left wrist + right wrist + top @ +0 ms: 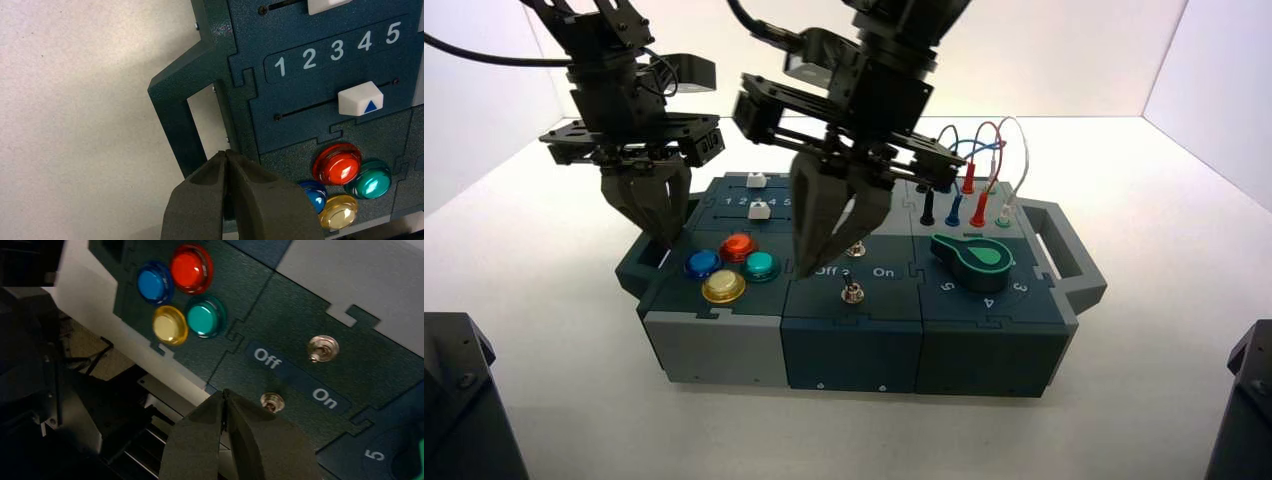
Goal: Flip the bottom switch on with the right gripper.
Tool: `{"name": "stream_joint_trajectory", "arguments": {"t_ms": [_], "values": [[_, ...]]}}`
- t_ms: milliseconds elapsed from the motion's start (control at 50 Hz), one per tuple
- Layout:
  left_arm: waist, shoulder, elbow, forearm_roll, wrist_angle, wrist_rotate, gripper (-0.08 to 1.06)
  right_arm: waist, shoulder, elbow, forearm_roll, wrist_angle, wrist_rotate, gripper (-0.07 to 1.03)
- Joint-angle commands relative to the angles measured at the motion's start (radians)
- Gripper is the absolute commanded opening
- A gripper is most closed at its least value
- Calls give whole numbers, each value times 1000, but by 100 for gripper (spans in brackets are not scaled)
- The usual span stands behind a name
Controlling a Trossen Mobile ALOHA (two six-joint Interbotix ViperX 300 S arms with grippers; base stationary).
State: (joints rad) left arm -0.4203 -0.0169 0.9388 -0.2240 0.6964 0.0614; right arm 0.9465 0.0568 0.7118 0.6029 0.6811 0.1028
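- Right pincer [807, 272] over the middle of the box, pointing down, tips by the "Off" end of the label; this arm reaches in above the front middle panel.
- Right pincer state: shut, tips together in right wrist view, nothing held.
- Bottom switch [852, 292]: small metal toggle, silver round collar, front middle dark teal panel, on the front side of the Off/On label [297, 374].
- Right pincer tips sit apart from the bottom switch, left of it in high view; in right wrist view the switch shows just beside the fingers. Lever setting: cannot tell.
- Upper switch [322, 349]: other metal toggle, same panel, across the label from the bottom one.
- Left pincer [662, 240]: at the box's left handle [173, 112], pointing down, shut, holding nothing.
- Front left panel: four round buttons, red [738, 247], blue [703, 264], green [760, 266], yellow [724, 286].
- Behind buttons: two white sliders [759, 210], numbers 1 to 5 between their tracks.
- Front right panel: black and green knob [972, 260].
- Back right: wires [1025, 165] with black, blue, red and green plugs in a grey panel.
- Box [854, 350] rests on white tabletop [1154, 300].
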Motion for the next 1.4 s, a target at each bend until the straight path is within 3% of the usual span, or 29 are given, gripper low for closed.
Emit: {"name": "stream_joint_trajectory", "arguments": {"t_ms": [20, 640, 1100, 1400], "values": [[-3, 2, -14, 2, -5, 2, -3, -3, -14, -3, 0, -2, 3, -2], [-3, 3, -12, 5, -5, 3, -3, -28, -20, 67, -2, -17, 3, -2], [-3, 5, -11, 9, -5, 3, -3, -86, -61, 97, -8, -17, 5, -2], [-3, 3, -11, 11, -5, 3, -3, -91, -63, 98, -11, -26, 6, -2]]}}
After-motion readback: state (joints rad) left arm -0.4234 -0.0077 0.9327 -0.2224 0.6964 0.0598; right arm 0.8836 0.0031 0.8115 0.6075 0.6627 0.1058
